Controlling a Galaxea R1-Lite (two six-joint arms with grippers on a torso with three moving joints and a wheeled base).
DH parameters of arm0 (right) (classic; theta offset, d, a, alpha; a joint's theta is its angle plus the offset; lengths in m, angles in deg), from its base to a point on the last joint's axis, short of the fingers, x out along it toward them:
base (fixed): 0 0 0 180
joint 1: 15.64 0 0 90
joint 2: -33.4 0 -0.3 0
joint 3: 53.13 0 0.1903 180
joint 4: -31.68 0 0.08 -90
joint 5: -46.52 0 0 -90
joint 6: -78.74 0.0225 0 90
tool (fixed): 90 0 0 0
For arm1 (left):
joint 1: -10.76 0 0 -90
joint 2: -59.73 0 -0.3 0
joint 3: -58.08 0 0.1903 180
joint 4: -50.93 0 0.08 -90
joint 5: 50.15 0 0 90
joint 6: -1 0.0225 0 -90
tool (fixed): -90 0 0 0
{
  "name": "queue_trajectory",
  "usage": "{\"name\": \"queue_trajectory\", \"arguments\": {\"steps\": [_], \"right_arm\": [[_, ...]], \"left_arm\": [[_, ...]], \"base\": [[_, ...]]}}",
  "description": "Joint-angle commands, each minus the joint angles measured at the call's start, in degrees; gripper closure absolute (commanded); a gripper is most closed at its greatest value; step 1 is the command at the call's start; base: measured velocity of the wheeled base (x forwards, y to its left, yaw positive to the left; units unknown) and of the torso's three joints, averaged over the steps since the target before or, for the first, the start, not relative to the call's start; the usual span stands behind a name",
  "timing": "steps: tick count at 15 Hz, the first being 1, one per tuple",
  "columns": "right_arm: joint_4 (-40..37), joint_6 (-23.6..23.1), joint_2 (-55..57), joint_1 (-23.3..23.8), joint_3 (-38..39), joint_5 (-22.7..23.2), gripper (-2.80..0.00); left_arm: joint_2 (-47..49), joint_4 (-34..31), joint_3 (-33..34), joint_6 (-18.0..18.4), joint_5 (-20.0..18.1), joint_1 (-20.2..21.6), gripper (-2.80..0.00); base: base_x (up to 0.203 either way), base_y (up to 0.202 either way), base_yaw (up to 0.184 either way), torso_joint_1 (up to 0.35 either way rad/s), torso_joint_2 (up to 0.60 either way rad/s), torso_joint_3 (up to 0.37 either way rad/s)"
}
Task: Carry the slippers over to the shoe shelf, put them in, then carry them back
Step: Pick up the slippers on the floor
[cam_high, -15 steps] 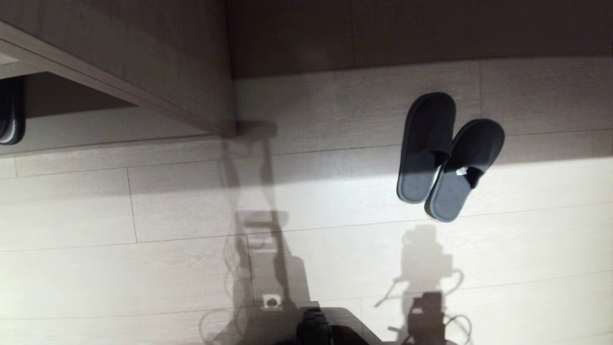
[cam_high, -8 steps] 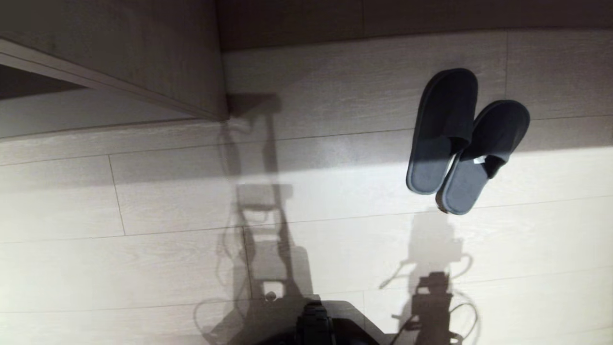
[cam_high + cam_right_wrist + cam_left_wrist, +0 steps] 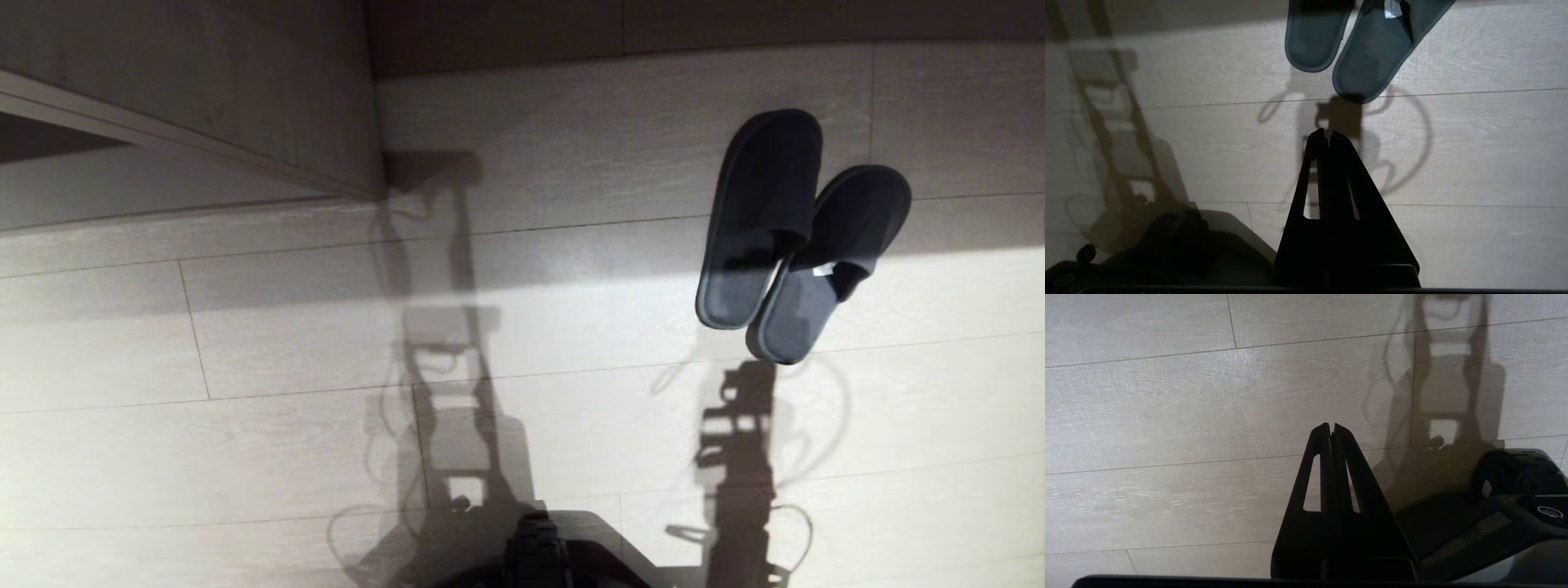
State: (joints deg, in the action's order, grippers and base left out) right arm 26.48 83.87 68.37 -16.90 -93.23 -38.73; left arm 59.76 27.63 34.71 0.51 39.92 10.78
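1. Far left in the head view stands the pale wooden cabinet [image 3: 204,90], its lower edge running down to a corner. A second ago a dark, pale-edged shoe showed in the recess under it; that shoe is now out of the picture, because the whole scene has slid as the camera moved, not because anything on the floor shifted.
2. To the right of the cabinet's corner lies the pale plank floor [image 3: 245,343], crossed by a bright band of light and carrying the robot's tall shadow. The dark robot base [image 3: 535,555] shows at the near edge, as before.
3. The left gripper [image 3: 1330,430] appears only in its own wrist view, hanging over bare planks beside the base, far from the cabinet, its two fingers pressed together with nothing between them.
4. Well to the right of the cabinet sit the slippers [image 3: 796,237], side by side on the floor, heels touching, toes pointing away from the robot. They lie relative to each other exactly as a second ago.
5. The right gripper [image 3: 1328,136] shows in its wrist view, fingers together and empty, hovering just short of the slippers' heels [image 3: 1347,53]. In the head view its shadow now reaches up to the nearer heel; a second ago that shadow lay lower and apart from the slippers.
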Motion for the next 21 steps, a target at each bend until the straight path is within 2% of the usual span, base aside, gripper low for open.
{"name": "queue_trajectory", "arguments": {"steps": [1, 4, 7, 8, 10, 13, 17, 21], "right_arm": [[5.8, 0.3, 19.8, -0.2, -3.0, -0.3, 0.00], [20.4, 0.9, 39.5, -0.2, -8.4, -4.3, 0.00], [32.9, 1.2, 50.9, -0.5, -12.9, -8.1, 0.00], [35.4, 1.3, 53.0, -0.5, -13.6, -8.8, -2.80], [39.6, 0.8, 55.0, -0.7, -13.9, -9.9, -2.80], [47.7, -2.8, 60.6, -0.7, -13.1, -11.3, -2.80], [61.7, -3.9, 69.3, -0.7, -12.4, -11.9, -2.80], [62.2, -3.7, 70.9, -0.8, -14.5, -11.7, -2.80]], "left_arm": [[0.0, 0.0, 0.0, 0.0, 0.0, 0.1, 0.00], [0.0, 0.0, 0.0, 0.0, 0.0, 0.1, 0.00], [0.0, 0.0, 0.0, 0.0, 0.0, 0.0, 0.00], [0.0, 0.0, 0.0, 0.0, 0.0, 0.0, 0.00], [0.0, 0.0, 0.0, 0.0, 0.0, 0.0, 0.00], [0.0, 0.0, 0.0, 0.0, 0.0, 0.0, 0.00], [0.0, 0.0, 0.0, 0.0, 0.0, 0.1, 0.00], [0.0, 0.0, 0.0, 0.0, 0.0, 0.1, 0.00]], "base": [[0.000, 0.000, 0.000, 0.000, 0.00, 0.000], [0.000, 0.000, 0.000, 0.000, 0.00, 0.000], [0.000, 0.000, 0.000, 0.000, 0.00, 0.000], [0.000, 0.000, 0.000, 0.000, 0.00, 0.000], [0.000, 0.000, 0.000, 0.000, 0.00, 0.000], [0.000, 0.000, 0.000, 0.000, 0.00, 0.000], [0.000, 0.000, 0.000, 0.000, 0.00, 0.000], [0.000, 0.000, 0.000, 0.000, 0.00, 0.000]]}}
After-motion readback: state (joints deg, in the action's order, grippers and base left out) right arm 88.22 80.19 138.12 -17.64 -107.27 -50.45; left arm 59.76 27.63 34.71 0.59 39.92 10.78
